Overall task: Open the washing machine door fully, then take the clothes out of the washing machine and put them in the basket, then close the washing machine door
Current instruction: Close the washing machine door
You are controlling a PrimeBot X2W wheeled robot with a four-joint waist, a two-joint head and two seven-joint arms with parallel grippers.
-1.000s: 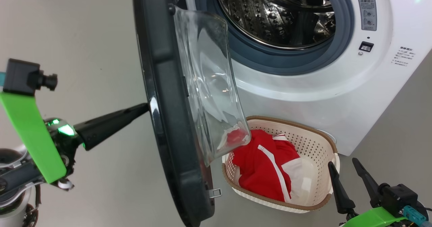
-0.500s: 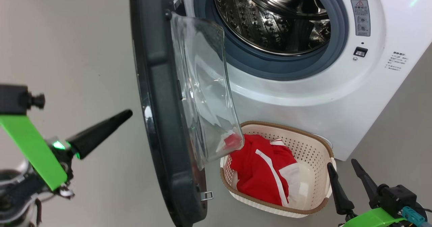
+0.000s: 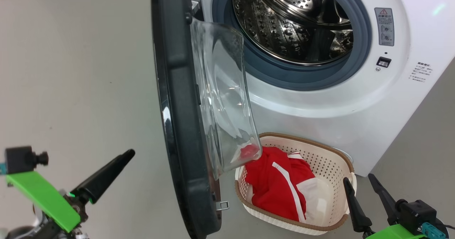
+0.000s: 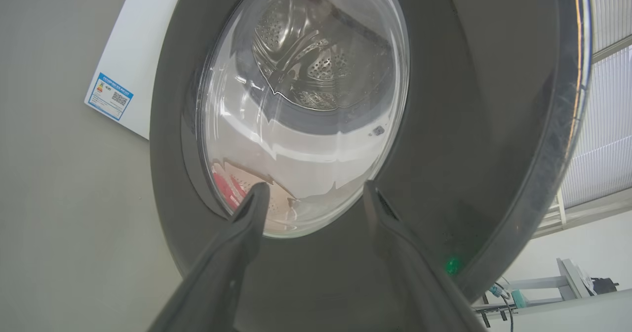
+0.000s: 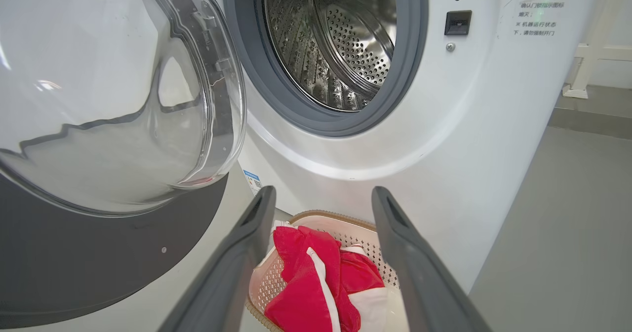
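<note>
Standing open, one door (image 3: 177,125), one basket (image 3: 328,160), one garment (image 3: 273,182)

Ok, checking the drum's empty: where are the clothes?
In the head view's lower right, the clothes lie in the basket on the floor before the washing machine.

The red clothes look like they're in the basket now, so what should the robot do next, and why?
Probably bring the left gripper forward against the washing machine door on its black outer rim and push it shut: the clothes lie in the basket, the drum looks empty, and the door stands open.
</note>
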